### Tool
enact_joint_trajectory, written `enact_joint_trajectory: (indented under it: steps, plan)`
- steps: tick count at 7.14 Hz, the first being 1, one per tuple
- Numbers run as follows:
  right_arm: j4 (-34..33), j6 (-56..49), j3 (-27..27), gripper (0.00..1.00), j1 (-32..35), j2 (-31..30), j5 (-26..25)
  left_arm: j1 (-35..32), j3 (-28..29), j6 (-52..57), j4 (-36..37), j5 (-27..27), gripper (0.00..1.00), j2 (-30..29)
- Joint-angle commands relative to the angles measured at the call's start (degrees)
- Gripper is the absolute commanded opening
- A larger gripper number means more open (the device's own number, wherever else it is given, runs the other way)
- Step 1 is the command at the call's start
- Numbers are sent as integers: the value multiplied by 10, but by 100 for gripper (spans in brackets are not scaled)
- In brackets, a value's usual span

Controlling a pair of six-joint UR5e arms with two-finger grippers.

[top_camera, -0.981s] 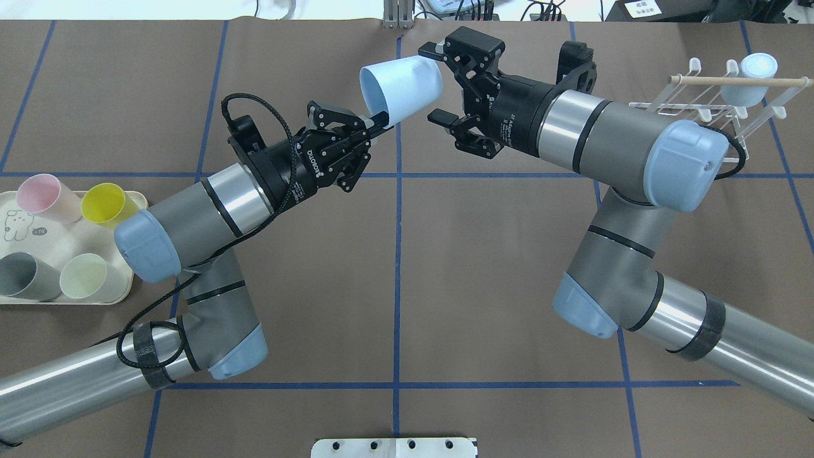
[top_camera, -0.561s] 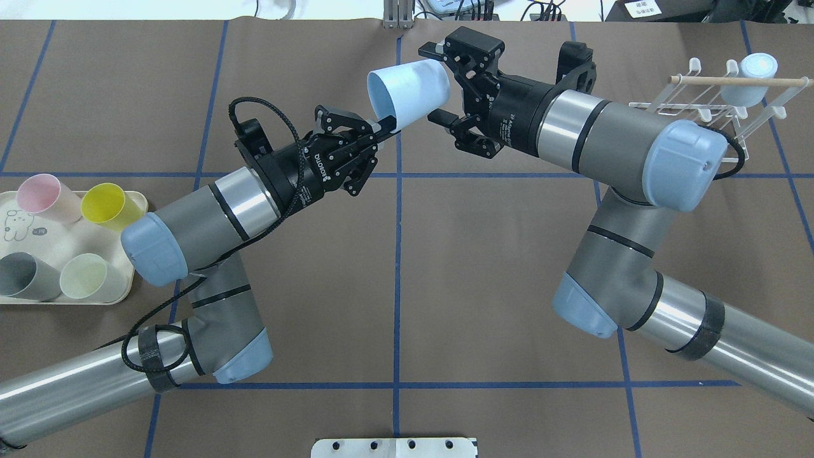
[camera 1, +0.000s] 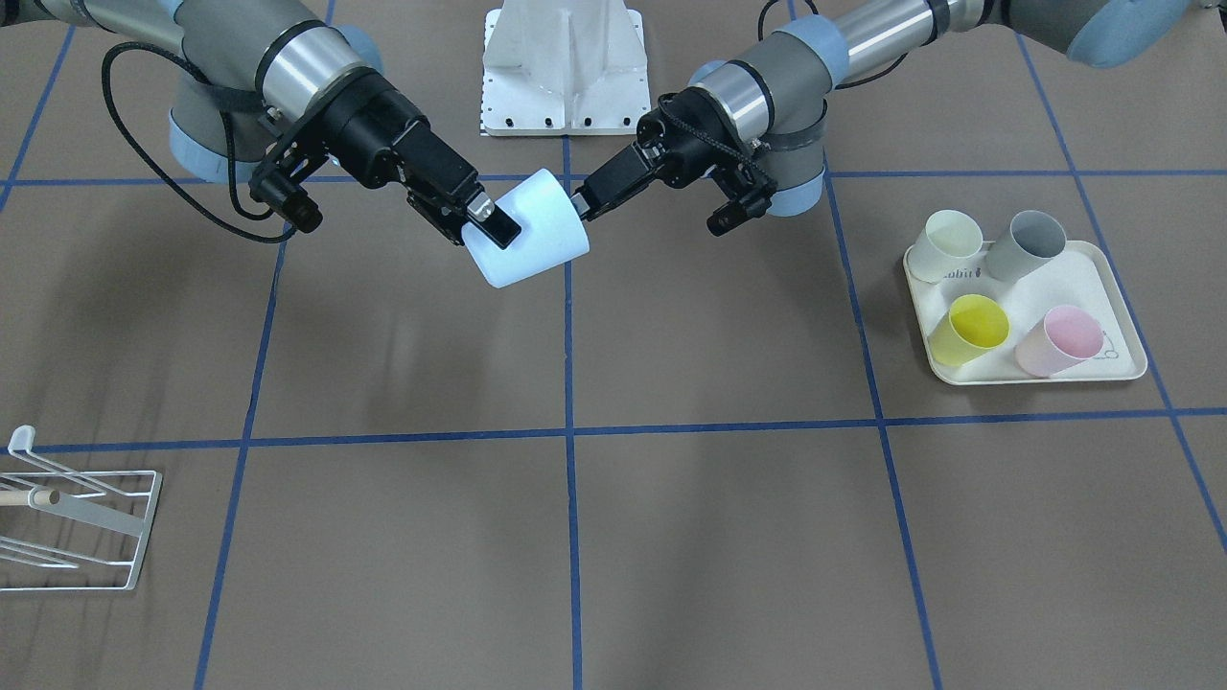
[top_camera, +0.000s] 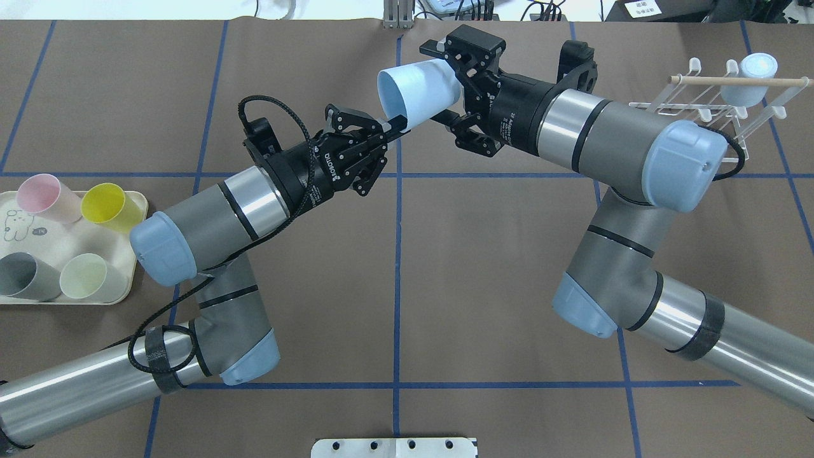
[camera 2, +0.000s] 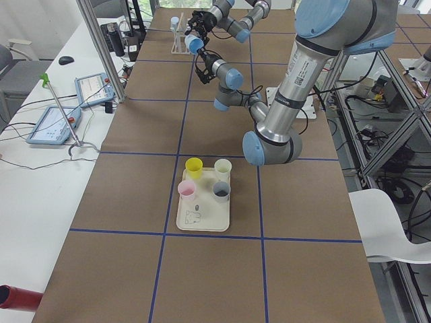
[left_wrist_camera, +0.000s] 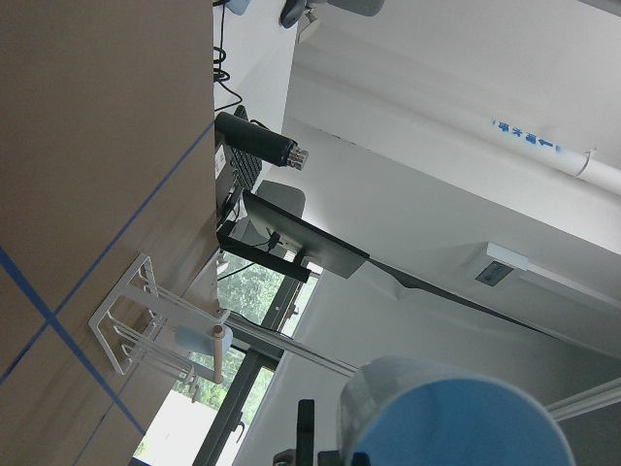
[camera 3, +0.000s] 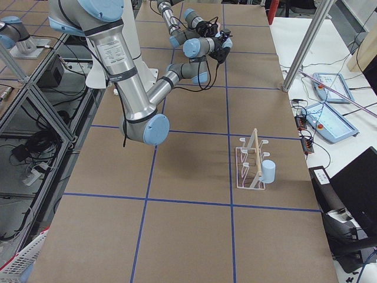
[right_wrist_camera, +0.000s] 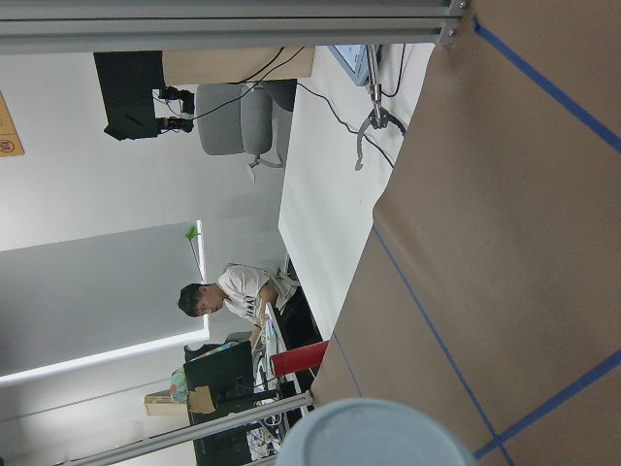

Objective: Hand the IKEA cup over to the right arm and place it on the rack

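**What my surfaces look like**

The cup [top_camera: 416, 89] at my left gripper [top_camera: 397, 124] looks like smooth pale-blue plastic, matt with a faint sheen. That gripper and my right gripper [top_camera: 440, 83] are dull black (metal or hard plastic, I cannot tell). My right arm [top_camera: 629, 137] wears matt grey shells, a polished silver metal band [top_camera: 563, 124] and smooth light-blue plastic caps [top_camera: 683, 165]. The table [top_camera: 502, 273] is covered in brown matt paper crossed by blue tape [top_camera: 397, 286]. The rack [top_camera: 674, 107] is glossy white coated wire with a bare pale wooden dowel [top_camera: 706, 80]. The tray [camera 1: 1035, 379] looks like matt cream plastic.
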Motion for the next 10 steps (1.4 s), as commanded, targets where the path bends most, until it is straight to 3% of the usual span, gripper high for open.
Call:
enact_joint_trajectory:
  steps: [1,2,3,7,10]
  plan:
    - [0,0,0,1,1,1,0,2,-1,-1,7,-1,0,0]
    - [0,-2,0,0,2,1,1,2,-4,0,7,-5,41,0]
    - [0,-3,0,0,3,1,1,2,-7,0,7,-5,99,-1]
    - [1,-8,1,0,18,-4,2,0,-7,0,5,-9,100,3]
    - [-3,-134,1,0,94,-55,6,-6,-6,1,8,-8,100,6]
